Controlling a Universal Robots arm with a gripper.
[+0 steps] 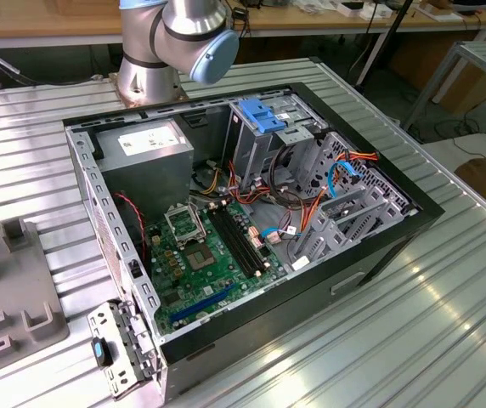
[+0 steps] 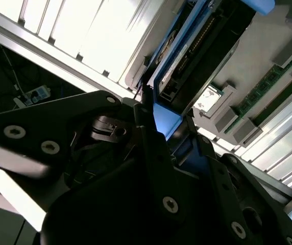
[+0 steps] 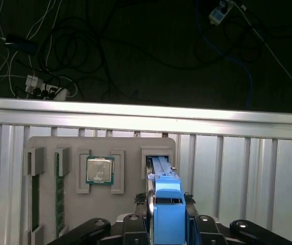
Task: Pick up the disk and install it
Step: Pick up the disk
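The gripper (image 3: 167,200) hangs over a grey tray (image 3: 130,145) that lies on the ribbed metal worktop (image 3: 238,168), close to the worktop's far edge. In both wrist views we see its black fingers (image 3: 148,200) standing one on each side of the disk (image 3: 169,217). They seem pressed against the blue carrier (image 2: 164,120), so we judge that the gripper is pinching the disk by its two long sides.

The disk stands on its edge in the right slot of the tray. Its lower end seems to sit inside this slot, but we cannot tell if it is already lifted a little. In the same tray, to the left of the disk, we see a processor chip (image 3: 99,170) and, further left, green memory sticks (image 3: 59,194).

In the exterior view the open computer case (image 1: 294,302) lies on the same kind of worktop, well apart from this grasp.

We think the disk is stiff and rather heavy for its size, because its body is metal. The plastic carrier looks smooth, so it may slip between the fingers, and it can perhaps bend a little. The connector pins, which show in the second wrist view, look fragile. To our judgement the best hold is on the long sides of the carrier, away from the pins, and the grasp now looks like this.
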